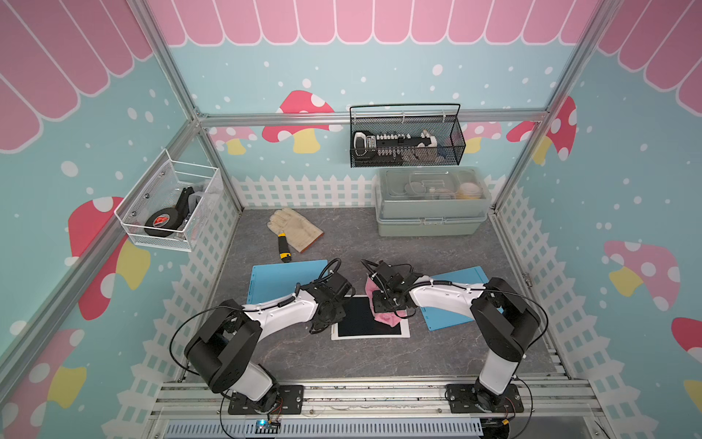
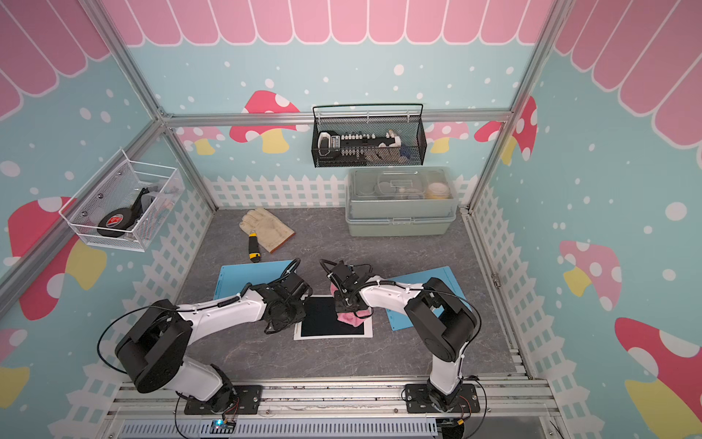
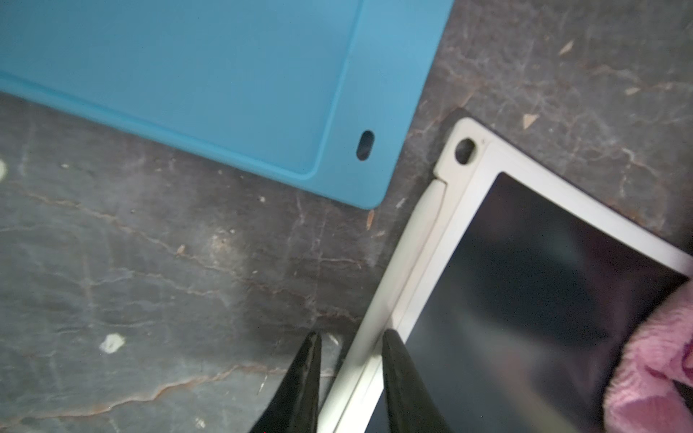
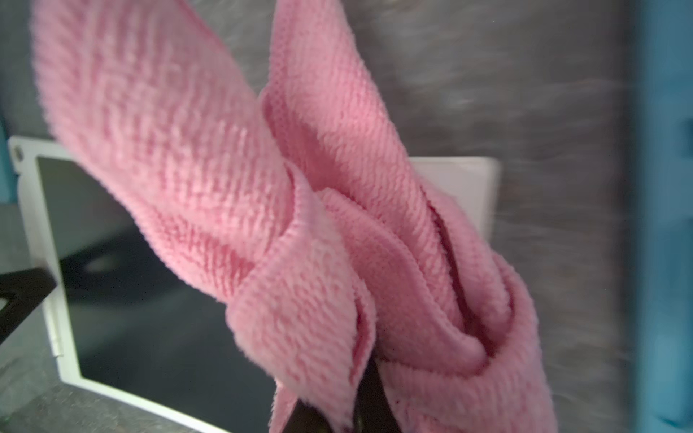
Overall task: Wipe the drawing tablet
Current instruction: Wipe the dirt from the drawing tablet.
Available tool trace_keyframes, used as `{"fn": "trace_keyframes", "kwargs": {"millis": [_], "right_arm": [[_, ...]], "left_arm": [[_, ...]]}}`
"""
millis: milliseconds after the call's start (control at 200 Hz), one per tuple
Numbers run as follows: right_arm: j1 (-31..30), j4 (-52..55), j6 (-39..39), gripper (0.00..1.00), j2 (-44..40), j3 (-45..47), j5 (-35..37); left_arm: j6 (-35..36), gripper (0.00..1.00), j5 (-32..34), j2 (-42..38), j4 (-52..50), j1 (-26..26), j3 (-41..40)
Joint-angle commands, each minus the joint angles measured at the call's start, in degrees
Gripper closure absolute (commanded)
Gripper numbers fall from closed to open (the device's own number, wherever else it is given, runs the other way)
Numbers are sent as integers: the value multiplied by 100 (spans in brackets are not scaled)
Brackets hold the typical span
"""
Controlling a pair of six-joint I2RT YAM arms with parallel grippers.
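Tablet: drawing tablet [image 1: 357, 323], white frame, dark screen, flat at ctr of table [image 1: 380, 361], betw. blue mats [image 1: 283, 281].
L gripper [image 3: 350, 337]: jaws partly apart, astride tablet's left rim; clamped or not, can't tell.
R gripper [image 4: 341, 408]: pinched on pink cloth [image 1: 388, 318]; cloth on screen's far-right part.

lab cell: aluminium frame [image 1: 372, 116], printed walls [image 1: 380, 76]

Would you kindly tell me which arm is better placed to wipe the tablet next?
Right: the right pincer is shut on the pink cloth, which rests on the drawing tablet. The left pincer straddles the tablet's edge.
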State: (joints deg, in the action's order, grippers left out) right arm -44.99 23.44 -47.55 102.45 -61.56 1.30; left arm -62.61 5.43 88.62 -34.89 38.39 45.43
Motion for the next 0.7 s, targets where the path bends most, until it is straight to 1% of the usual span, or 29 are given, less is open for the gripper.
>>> {"fn": "trace_keyframes", "kwargs": {"millis": [0, 70, 125, 185, 290, 315, 375, 465, 530, 630, 695], "right_arm": [[657, 550, 68, 100, -107, 438, 124], [771, 683, 202, 100, -232, 494, 350], [682, 694, 223, 100, -172, 347, 271], [397, 647, 128, 100, 44, 28, 199], [-396, 719, -22, 100, 680, -914, 46], [-491, 759, -62, 100, 938, -1112, 1], [-607, 770, -167, 100, 1101, -1323, -73], [-443, 831, -163, 100, 943, -1064, 88], [-124, 827, -158, 100, 684, -549, 118], [439, 713, -69, 100, -148, 381, 225], [587, 751, 61, 100, -504, 731, 369]], "left_arm": [[-7, 72, -6, 515, -491, 13, -403], [-14, 71, 7, 490, -487, 18, -403], [-12, 72, 8, 481, -499, 10, -408], [-21, 71, 4, 480, -500, 11, -412], [-18, 72, 6, 497, -500, 15, -428], [-16, 72, 2, 501, -497, 11, -430], [-22, 72, -1, 501, -494, 11, -442], [-53, 72, -2, 498, -499, 16, -452], [-57, 71, 9, 498, -500, 14, -448], [-61, 71, 16, 507, -494, 13, -438], [-65, 72, 27, 497, -500, 15, -438]]}}
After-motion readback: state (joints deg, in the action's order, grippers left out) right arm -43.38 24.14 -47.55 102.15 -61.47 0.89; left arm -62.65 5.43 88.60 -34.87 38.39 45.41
